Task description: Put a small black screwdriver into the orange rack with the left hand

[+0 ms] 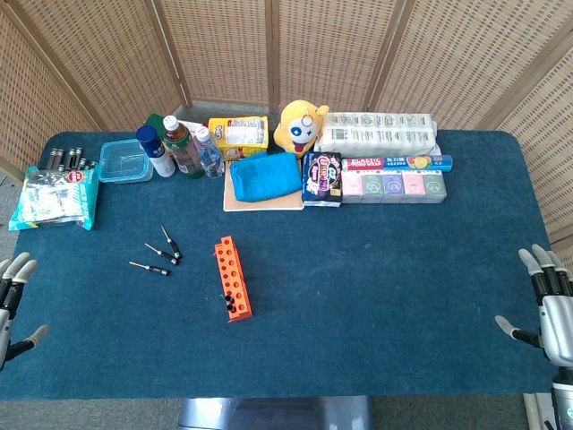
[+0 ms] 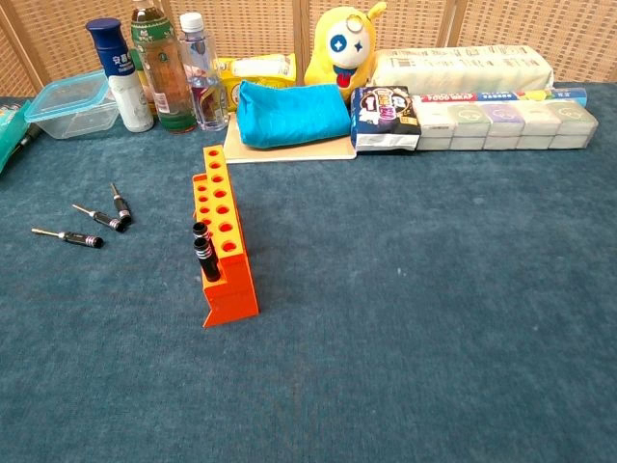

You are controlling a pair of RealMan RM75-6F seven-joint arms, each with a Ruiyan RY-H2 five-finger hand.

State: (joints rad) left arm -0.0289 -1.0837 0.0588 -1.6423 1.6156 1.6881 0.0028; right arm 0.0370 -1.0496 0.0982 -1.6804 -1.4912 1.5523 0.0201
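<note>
Three small black screwdrivers [image 1: 161,254] lie on the tabletop [image 1: 385,287] left of the orange rack [image 1: 233,279], which already holds two. Left robot hand [image 1: 13,300] waits at the edge, empty, fingers spread; pinch the nearest handle, then lower it upright into a free hole.

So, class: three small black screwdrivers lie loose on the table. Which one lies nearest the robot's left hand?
The lowest, leftmost screwdriver, lying almost level. The other two sit further up and right, closer to the orange rack than to the left hand.
</note>
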